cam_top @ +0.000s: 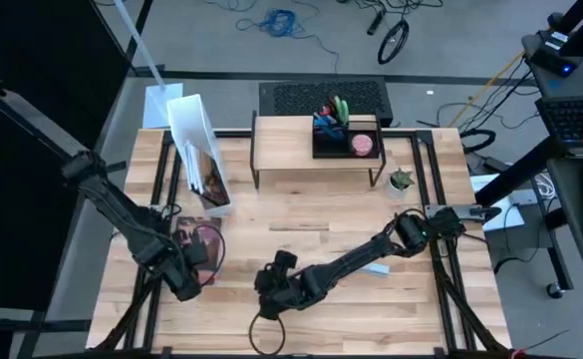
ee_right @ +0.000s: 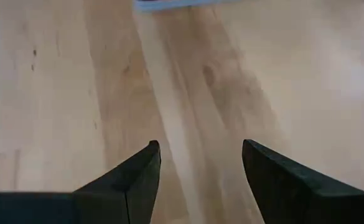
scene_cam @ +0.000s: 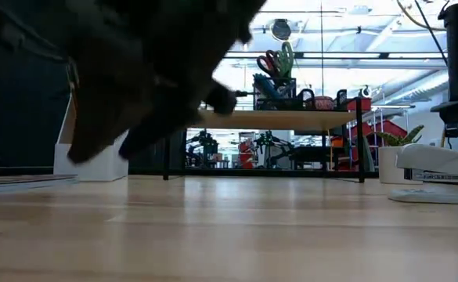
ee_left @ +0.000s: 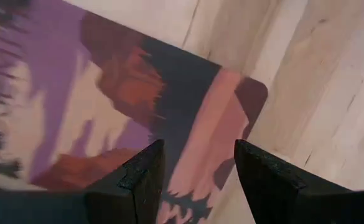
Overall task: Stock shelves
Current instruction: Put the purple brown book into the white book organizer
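Observation:
The shelves [cam_top: 316, 150] stand at the far middle of the table, a light-wood top on thin black legs [scene_cam: 291, 119]. A black organizer tray [cam_top: 346, 138] with scissors and pens sits on top. A book with a purple and red cover [cam_top: 196, 244] lies flat on the table at the left. My left gripper [cam_top: 196, 271] hangs open over the book's near part, its fingers [ee_left: 141, 177] above the cover [ee_left: 107, 106]; I cannot tell whether they touch it. My right gripper [cam_top: 271, 294] is open over bare wood near the front middle [ee_right: 200, 168].
A tall white file box [cam_top: 196, 150] stands left of the shelves. A small potted plant [cam_top: 401, 179] is at their right. A small light-blue object [cam_top: 376, 267] lies on the table under my right arm. A black mat [cam_top: 321, 98] lies beyond the table's far edge.

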{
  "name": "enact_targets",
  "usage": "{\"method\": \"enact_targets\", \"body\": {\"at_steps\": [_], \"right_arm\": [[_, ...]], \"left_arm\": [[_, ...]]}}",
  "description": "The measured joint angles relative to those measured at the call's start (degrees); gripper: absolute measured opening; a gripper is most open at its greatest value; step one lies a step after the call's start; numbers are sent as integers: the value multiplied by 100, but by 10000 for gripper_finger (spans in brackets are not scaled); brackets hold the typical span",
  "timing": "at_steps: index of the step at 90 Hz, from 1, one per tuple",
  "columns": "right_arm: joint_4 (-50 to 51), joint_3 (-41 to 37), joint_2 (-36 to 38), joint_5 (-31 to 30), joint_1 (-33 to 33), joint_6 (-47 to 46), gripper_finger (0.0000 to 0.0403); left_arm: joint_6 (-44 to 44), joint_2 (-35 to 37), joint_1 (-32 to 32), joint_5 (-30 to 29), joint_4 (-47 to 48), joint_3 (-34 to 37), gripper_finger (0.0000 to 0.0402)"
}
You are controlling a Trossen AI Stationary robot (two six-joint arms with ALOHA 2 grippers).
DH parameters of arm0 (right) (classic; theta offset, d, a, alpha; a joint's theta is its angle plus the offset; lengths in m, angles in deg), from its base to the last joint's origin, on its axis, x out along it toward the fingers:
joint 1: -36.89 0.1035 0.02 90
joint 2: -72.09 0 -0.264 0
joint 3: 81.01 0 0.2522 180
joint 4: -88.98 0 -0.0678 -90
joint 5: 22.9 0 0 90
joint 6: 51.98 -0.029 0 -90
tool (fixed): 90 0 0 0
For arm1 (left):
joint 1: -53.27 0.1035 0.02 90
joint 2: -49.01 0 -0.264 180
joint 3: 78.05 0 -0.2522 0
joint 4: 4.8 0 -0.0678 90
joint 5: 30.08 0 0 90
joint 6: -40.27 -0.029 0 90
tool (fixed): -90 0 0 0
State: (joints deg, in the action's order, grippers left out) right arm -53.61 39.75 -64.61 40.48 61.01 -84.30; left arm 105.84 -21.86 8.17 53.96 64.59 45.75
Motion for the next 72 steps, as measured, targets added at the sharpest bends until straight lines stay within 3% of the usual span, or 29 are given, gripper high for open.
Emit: {"method": "enact_targets", "body": {"at_steps": [22,46,72], "right_arm": [[-1848,-1065,2,234,-17,59,206],[-1898,-1102,7,-192,-19,320,206],[-1905,-1093,4,-175,-95,299,206]], "left_arm": [[-257,0,0,382,-919,601,180],[-519,-173,1,327,-2007,1090,180],[-1103,-724,7,-116,-3495,1090,180]]}}
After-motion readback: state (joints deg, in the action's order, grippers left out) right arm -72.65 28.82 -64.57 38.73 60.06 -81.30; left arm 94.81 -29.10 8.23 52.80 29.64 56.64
